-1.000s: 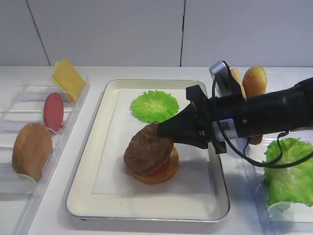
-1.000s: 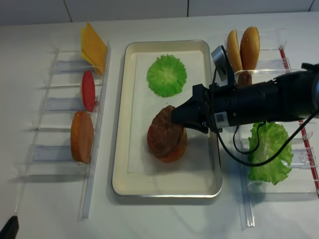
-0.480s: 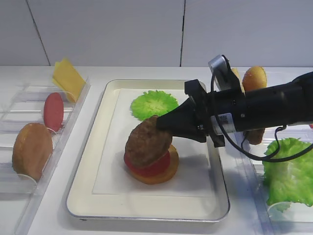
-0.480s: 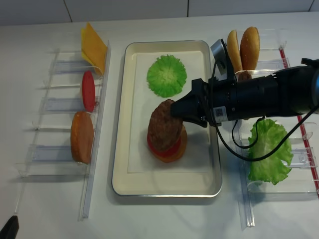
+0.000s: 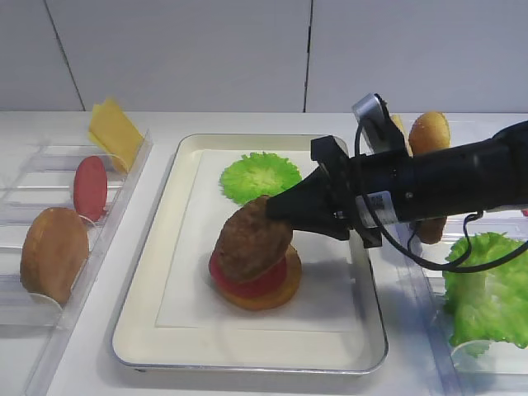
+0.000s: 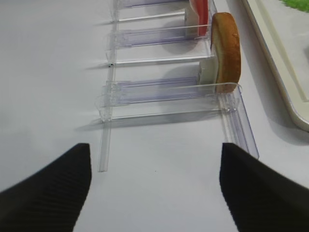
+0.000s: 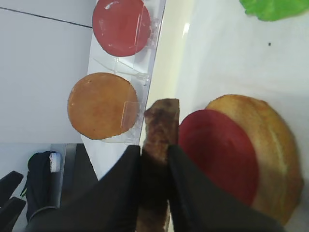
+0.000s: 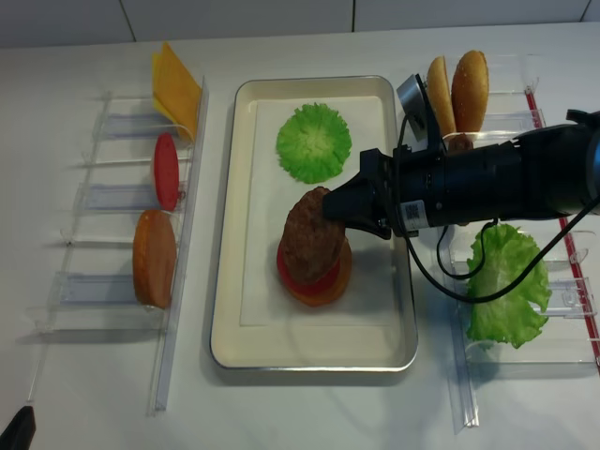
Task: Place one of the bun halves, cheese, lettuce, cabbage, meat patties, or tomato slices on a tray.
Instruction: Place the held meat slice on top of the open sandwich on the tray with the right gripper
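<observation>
Over the tray [image 5: 157,272], the right gripper [image 5: 279,213] pinches a meat patty [image 5: 252,242] by its edge.

Its fingers are clamped on the tilted patty, which hangs just above a tomato slice [image 5: 252,280] on a bun half [image 5: 276,293]. The left gripper [image 6: 154,191] is spread wide above a clear rack [image 6: 169,92].

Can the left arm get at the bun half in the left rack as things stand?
Probably yes. The left gripper is open, facing the bun half standing on edge in the clear rack, with bare table between. The right gripper, shut on a meat patty, works over the tray.
</observation>
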`<state>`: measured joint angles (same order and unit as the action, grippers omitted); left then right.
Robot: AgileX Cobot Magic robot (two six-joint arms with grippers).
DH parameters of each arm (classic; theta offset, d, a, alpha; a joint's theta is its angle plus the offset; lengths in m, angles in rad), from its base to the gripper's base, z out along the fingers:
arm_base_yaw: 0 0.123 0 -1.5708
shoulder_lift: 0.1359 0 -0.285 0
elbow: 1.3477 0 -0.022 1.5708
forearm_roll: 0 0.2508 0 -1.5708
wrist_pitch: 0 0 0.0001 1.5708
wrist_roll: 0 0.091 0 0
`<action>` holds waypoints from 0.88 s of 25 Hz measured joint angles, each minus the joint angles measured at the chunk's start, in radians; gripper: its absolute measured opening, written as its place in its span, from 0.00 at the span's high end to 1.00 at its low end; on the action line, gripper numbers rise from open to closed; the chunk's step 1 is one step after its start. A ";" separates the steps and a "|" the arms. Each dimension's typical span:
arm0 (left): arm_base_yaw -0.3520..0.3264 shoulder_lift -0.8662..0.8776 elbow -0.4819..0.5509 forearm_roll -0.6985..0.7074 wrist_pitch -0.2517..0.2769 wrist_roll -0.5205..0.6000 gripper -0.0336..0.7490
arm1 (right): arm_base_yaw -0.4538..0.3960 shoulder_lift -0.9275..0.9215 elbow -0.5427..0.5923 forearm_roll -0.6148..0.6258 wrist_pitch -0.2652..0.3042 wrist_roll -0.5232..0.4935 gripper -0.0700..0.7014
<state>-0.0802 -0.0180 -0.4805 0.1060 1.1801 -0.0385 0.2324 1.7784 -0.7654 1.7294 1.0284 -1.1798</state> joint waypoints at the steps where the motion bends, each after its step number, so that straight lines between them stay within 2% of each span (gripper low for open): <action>1: 0.000 0.000 0.000 0.000 0.000 0.000 0.96 | 0.000 0.000 0.000 0.000 0.005 0.000 0.67; 22: 0.000 0.000 0.000 0.000 0.000 0.000 0.96 | 0.000 0.000 0.000 -0.009 0.013 0.001 0.67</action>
<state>-0.0802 -0.0180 -0.4805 0.1060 1.1801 -0.0385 0.2324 1.7784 -0.7654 1.7204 1.0418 -1.1785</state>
